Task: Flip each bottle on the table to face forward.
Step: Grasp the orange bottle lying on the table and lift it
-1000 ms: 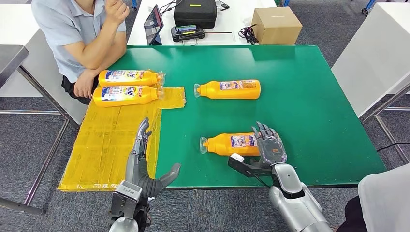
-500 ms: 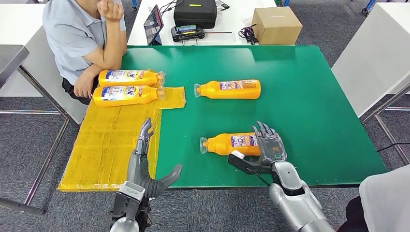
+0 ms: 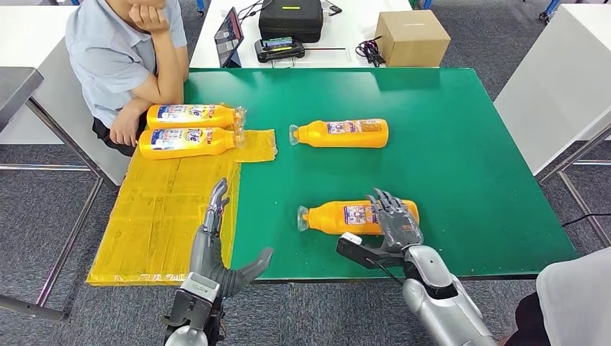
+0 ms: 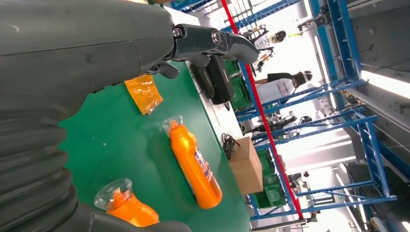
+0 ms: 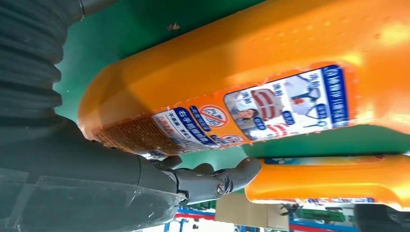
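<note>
**Operator:** Since a second ago my right hand [image 3: 395, 220] has slid a little down and left in the frame and now lies over the near bottle [image 3: 339, 216]; the person [image 3: 119, 54] at upper left has drawn the raised hand in under the chin.

**Observer:** Start with the big things. What carries it all?

**Operator:** I see the green bench [image 3: 447, 144] across the middle of the head view, with a yellow sheet [image 3: 155, 216] along its left edge. Behind it a white table holds a cardboard box [image 3: 412, 37] and a black case [image 3: 290, 18].

**Observer:** And the bottles?

**Operator:** All four lie on their sides. Two orange ones sit touching at upper left, the farther [image 3: 191, 115] and the nearer [image 3: 187, 142], both on the yellow sheet. A third bottle [image 3: 340, 133] lies alone at centre. The near bottle is at lower centre, cap to the left.

**Observer:** Does your right hand hold that one?

**Operator:** Its fingers are draped over the bottle's right end and the wrist camera juts out low to the left. The hand is open and doesn't grip it. The right wrist view shows the printed label [image 5: 285, 104] close up.

**Observer:** Left hand?

**Operator:** My left hand [image 3: 216, 249] is spread wide at lower left, fingers straight, holding nothing.
</note>
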You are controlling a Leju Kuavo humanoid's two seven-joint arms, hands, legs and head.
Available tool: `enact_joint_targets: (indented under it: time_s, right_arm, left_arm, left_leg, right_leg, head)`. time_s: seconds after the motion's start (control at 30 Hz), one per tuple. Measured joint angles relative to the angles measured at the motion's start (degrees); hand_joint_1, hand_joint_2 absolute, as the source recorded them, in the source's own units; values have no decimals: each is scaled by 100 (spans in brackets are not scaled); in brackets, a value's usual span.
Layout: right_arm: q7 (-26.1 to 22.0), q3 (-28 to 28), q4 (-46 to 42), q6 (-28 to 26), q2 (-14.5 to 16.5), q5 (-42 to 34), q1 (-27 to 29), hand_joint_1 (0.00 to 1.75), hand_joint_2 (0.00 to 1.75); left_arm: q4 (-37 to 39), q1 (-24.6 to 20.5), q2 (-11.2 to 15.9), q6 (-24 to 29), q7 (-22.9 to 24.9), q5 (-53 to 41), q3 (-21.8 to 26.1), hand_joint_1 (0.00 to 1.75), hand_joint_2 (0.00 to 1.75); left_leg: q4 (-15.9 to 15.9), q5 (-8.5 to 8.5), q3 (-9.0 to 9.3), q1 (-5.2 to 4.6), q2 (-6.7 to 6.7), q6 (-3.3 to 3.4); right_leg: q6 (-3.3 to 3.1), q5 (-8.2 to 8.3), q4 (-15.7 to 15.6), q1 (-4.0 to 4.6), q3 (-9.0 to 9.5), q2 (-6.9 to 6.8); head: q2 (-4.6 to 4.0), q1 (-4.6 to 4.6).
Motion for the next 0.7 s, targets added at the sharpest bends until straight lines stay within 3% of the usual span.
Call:
enact_joint_targets:
  time_s: [0.37,0.7]
  right_arm:
    - [372,228,-320,-340,-53,528,49,0,175]
    - [234,144,-210,-92,-94,-55,-211,0,175]
  left_arm:
    - [-2,32,0,55,39,-115,7,0,175]
    - [0,13,0,-15,4,-32,5,0,175]
  left_leg:
    - [0,0,-1,0,0,0]
    - [0,1,0,-1,0,0]
  right_leg:
    - [0,0,0,0,0,0]
    - [0,1,0,-1,0,0]
  head:
    - [0,0]
    - [0,-1]
